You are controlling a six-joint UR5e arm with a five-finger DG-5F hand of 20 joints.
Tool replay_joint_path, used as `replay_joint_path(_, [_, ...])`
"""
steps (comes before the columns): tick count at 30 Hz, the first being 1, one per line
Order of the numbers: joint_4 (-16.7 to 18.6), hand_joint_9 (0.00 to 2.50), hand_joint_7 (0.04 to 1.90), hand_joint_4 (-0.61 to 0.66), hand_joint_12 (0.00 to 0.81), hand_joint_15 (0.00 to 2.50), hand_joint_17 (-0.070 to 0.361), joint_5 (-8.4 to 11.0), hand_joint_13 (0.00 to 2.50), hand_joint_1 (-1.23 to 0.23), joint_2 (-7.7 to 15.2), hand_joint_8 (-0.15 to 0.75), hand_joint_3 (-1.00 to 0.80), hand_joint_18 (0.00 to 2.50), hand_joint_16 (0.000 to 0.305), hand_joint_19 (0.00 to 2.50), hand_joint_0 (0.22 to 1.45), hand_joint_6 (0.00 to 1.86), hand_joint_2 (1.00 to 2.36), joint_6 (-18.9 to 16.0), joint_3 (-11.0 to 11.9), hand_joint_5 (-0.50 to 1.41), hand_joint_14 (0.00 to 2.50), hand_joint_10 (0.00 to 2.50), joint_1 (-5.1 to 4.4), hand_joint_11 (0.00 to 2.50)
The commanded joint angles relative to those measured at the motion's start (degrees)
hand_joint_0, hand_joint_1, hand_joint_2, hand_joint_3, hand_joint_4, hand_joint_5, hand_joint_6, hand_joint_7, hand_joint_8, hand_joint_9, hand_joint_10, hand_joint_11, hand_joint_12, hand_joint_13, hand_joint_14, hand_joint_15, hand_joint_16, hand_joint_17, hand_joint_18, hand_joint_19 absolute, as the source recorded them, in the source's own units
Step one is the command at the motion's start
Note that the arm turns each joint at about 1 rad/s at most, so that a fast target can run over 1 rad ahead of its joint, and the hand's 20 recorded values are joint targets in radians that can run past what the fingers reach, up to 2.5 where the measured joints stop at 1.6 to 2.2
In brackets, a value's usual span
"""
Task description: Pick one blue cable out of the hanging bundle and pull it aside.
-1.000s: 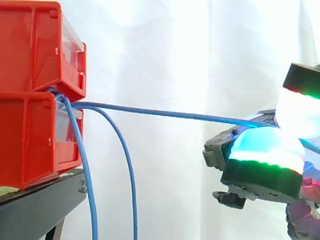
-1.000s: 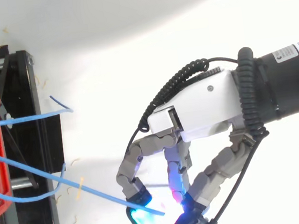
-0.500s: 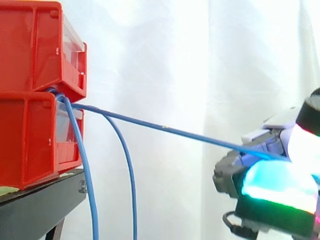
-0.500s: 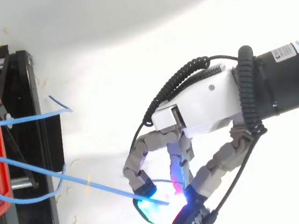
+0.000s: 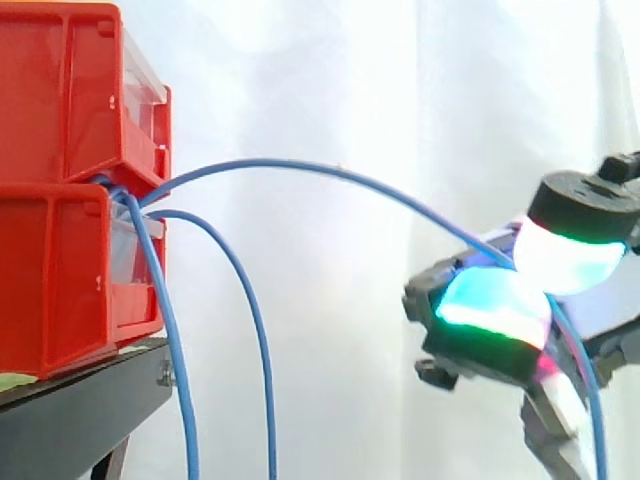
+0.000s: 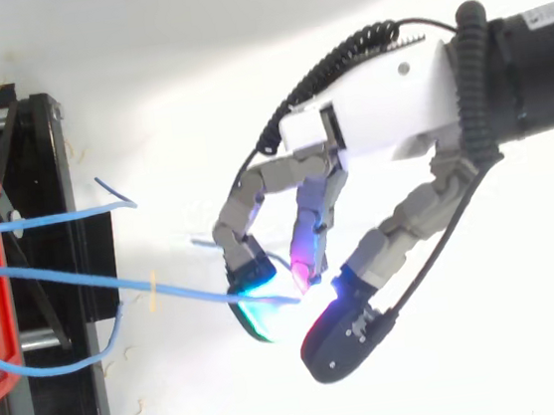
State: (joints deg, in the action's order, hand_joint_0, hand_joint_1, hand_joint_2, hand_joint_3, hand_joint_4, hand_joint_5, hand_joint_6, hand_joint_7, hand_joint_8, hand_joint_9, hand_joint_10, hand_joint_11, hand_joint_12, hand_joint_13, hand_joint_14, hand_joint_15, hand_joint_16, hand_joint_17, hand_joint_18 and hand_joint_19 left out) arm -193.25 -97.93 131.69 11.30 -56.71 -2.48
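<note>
The hand [image 6: 388, 125] reaches in from the right with its fingers curled, pinching one blue cable [image 6: 85, 282] between its glowing fingertips [image 5: 490, 300]. That cable leaves the gap between the two stacked red bins [image 5: 60, 120], arches up and over the open space before the white curtain [image 5: 350, 80], passes through the pads, and its free end droops down past them. Two other blue cables [image 5: 178, 370] hang from the same gap, close beside the bins and the black stand [image 5: 80, 400], well apart from the hand.
</note>
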Motion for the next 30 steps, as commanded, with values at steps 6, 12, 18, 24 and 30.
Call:
replay_joint_path(6, [-0.55, 1.03, 1.07, -0.11, 0.413, 0.52, 0.140, 7.40, 0.83, -0.84, -0.91, 0.194, -0.23, 0.57, 0.062, 0.61, 0.62, 0.85, 1.01, -0.23, -0.07, 0.01, 0.02, 0.00, 0.20, 0.11])
replay_joint_path(12, [-0.64, 1.03, 1.06, -0.11, 0.414, 0.52, 0.141, 10.56, 0.82, -0.83, -0.82, 0.196, -0.23, 0.57, 0.063, 0.61, 0.61, 0.85, 1.01, -0.14, -0.15, 0.01, 0.02, 0.00, -0.24, 0.10])
replay_joint_path(18, [-0.20, 1.02, 1.07, -0.10, 0.412, 0.52, 0.141, 11.53, 0.82, -0.83, -0.91, 0.194, -0.24, 0.56, 0.062, 0.62, 0.61, 0.85, 1.01, -1.02, -2.88, 0.01, 0.02, 0.00, -0.59, 0.11])
replay_joint_path(24, [0.94, 1.02, 1.06, -0.11, 0.413, 0.52, 0.141, 11.44, 0.82, -0.82, -0.82, 0.198, -0.25, 0.56, 0.063, 0.62, 0.61, 0.85, 1.01, -4.62, -5.43, 0.01, 0.02, 0.00, -1.12, 0.11])
replay_joint_path(30, [1.47, 1.01, 1.06, -0.10, 0.416, 0.52, 0.142, 11.44, 0.82, -0.82, -0.82, 0.198, -0.25, 0.57, 0.063, 0.62, 0.61, 0.85, 1.01, -5.06, -6.04, 0.00, 0.02, 0.00, -1.29, 0.10])
